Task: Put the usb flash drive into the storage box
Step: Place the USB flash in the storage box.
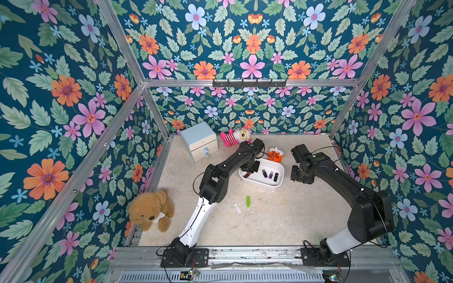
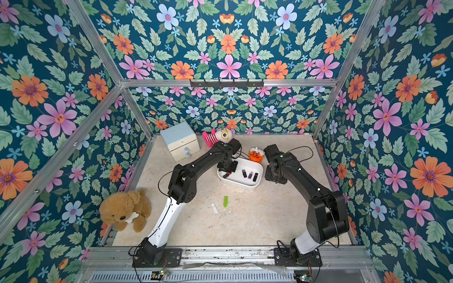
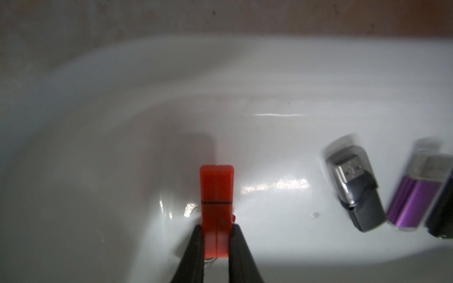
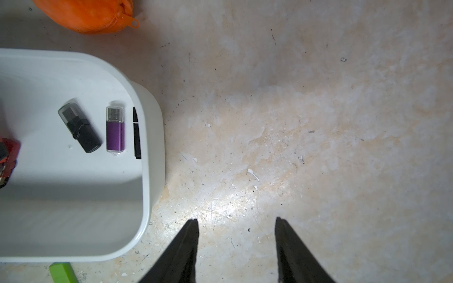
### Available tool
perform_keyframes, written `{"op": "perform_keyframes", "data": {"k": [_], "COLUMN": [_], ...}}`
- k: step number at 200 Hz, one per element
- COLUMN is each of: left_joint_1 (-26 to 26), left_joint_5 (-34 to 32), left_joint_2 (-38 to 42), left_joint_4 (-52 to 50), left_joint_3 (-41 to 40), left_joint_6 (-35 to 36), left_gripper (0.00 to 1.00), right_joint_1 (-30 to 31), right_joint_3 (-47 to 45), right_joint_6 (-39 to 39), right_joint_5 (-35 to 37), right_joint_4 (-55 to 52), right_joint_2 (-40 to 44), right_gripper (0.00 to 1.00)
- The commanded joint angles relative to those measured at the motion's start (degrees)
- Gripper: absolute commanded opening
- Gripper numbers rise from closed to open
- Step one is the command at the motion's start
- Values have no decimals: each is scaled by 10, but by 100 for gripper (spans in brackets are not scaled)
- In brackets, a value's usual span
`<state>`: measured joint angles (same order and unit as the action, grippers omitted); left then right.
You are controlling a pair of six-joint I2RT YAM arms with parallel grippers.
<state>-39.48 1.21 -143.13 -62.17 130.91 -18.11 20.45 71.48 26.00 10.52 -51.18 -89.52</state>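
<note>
The left gripper (image 3: pixel 217 227) is clamped across the narrow sides of the red usb flash drive (image 3: pixel 217 188), low inside the white storage box (image 3: pixel 245 73); seemingly light, stiff and smooth-shelled, it could pivot or slip, while the right gripper (image 4: pixel 236 220) hangs parted beside the box.

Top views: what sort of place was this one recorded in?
Probably a staged robot test cell, not a home: floral wallpaper panels on an aluminium frame, the left arm and right arm bolted to a front rail, a teddy bear and storage box as props.
</note>
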Motion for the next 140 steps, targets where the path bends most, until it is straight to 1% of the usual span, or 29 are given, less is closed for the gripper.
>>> {"op": "perform_keyframes", "data": {"k": [1,36,60,70,97,122,140], "left_joint_1": [-2,-6,-7,-8,-8,-7,-8], "left_joint_5": [-3,-4,-5,-6,-8,-11,-9], "left_joint_2": [-12,-18,-19,-19,-17,-3,9], "left_joint_4": [-21,-22,-23,-24,-25,-21,-22], "left_joint_3": [-2,-1,0,0,-1,2,19], "left_joint_6": [3,3,3,3,3,1,0], "left_gripper": [19,20,27,32,37,43,48], "right_joint_1": [0,-1,0,0,0,-1,0], "right_joint_3": [-2,-9,-14,-15,-14,-14,-12], "right_joint_6": [3,5,5,3,1,1,1], "right_joint_5": [6,6,7,7,9,8,7], "right_joint_4": [-1,2,2,2,1,2,1], "right_joint_2": [6,13,16,17,19,20,19], "right_gripper": [54,54,54,54,54,54,54]}}
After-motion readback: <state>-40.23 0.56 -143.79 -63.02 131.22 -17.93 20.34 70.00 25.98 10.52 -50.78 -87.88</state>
